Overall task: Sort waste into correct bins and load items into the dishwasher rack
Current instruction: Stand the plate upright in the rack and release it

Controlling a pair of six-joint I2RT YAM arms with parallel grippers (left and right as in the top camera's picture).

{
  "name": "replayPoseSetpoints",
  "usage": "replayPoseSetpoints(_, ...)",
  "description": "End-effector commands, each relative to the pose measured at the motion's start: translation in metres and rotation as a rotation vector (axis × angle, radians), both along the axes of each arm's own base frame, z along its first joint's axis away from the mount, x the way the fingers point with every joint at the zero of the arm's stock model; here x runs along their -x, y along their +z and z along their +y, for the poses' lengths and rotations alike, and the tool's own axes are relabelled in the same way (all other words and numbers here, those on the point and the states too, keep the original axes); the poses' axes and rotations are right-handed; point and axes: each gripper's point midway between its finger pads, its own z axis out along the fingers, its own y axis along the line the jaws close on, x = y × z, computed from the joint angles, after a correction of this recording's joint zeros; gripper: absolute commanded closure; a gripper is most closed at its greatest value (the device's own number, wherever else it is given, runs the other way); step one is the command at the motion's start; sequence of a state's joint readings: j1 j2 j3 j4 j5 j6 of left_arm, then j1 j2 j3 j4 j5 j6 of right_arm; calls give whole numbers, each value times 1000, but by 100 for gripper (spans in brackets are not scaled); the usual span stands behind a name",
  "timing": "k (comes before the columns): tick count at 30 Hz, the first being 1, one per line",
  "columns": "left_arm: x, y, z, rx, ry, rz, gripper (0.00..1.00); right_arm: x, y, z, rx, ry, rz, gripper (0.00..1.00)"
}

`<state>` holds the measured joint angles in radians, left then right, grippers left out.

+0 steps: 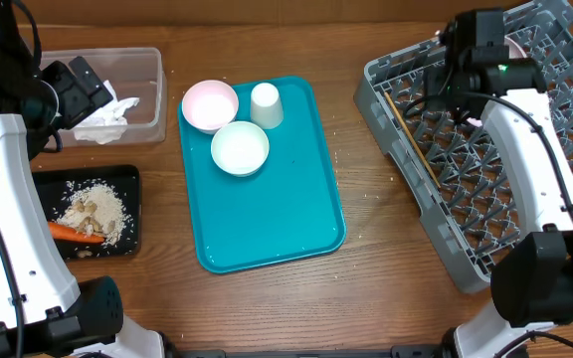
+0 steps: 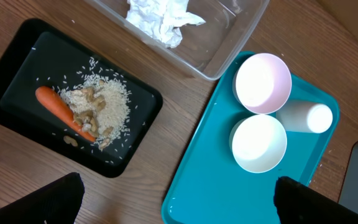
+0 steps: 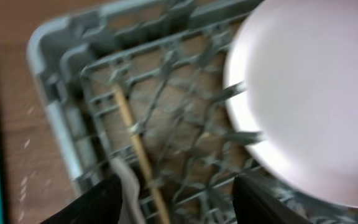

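My right gripper [image 3: 176, 199] hovers open over the grey dishwasher rack [image 1: 446, 179], nothing between its fingers. Below it, blurred, lie a wooden chopstick [image 3: 135, 143] and a whitish strip I cannot identify. The round pale pink plate [image 3: 309, 106] stands in the rack to the right. My left gripper [image 2: 179, 202] is wide open and empty, high above the gap between the black tray [image 2: 17, 50] and the teal tray [image 2: 210, 186]. The black tray holds a carrot [image 2: 58, 109] and rice [image 2: 107, 102]. Crumpled tissue [image 2: 160, 18] lies in the clear tub [image 2: 229, 50].
On the teal tray's far end sit a pinkish bowl [image 1: 210, 104], a white bowl [image 1: 240, 148] and a small white cup [image 1: 266, 105]. Rice grains are scattered on the wood between the teal tray and the rack. The rack sits askew at the table's right edge.
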<state>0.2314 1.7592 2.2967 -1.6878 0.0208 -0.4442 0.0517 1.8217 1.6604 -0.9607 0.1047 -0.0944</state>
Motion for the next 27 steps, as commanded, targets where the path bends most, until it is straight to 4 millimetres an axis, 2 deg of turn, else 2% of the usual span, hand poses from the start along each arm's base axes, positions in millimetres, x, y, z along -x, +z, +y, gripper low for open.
replayPoseSetpoints(1, 1, 0, 3, -3, 19, 3, 0, 19, -46, 27, -124, 113, 141, 40)
replayPoseSetpoints(3, 1, 0, 3, -3, 19, 3, 0, 25, -54, 33, -157, 127, 166, 40)
replayPoseSetpoints(6, 1, 0, 3, -3, 19, 3, 0, 35, -56, 50, -238, 189, 201, 40)
replayPoseSetpoints(9, 1, 0, 3, -3, 19, 3, 0, 45, -66, 55, -267, 214, 240, 41)
replayPoseSetpoints(12, 1, 0, 3, -3, 19, 3, 0, 52, -81, 56, -270, 208, 263, 49)
replayPoseSetpoints(15, 1, 0, 3, -3, 19, 3, 0, 54, -92, 56, -268, 210, 267, 53)
replayPoseSetpoints(17, 1, 0, 3, -3, 19, 3, 0, 50, -94, 55, -259, 205, 244, 67)
replayPoseSetpoints(21, 1, 0, 3, -3, 19, 3, 0, 26, -87, 55, -275, 141, 152, 77)
replayPoseSetpoints(23, 1, 0, 3, -3, 19, 3, 0, 10, -83, 43, -235, 67, 89, 88)
replayPoseSetpoints(27, 1, 0, 3, -3, 19, 3, 0, -10, -73, 39, -215, 46, -4, 90)
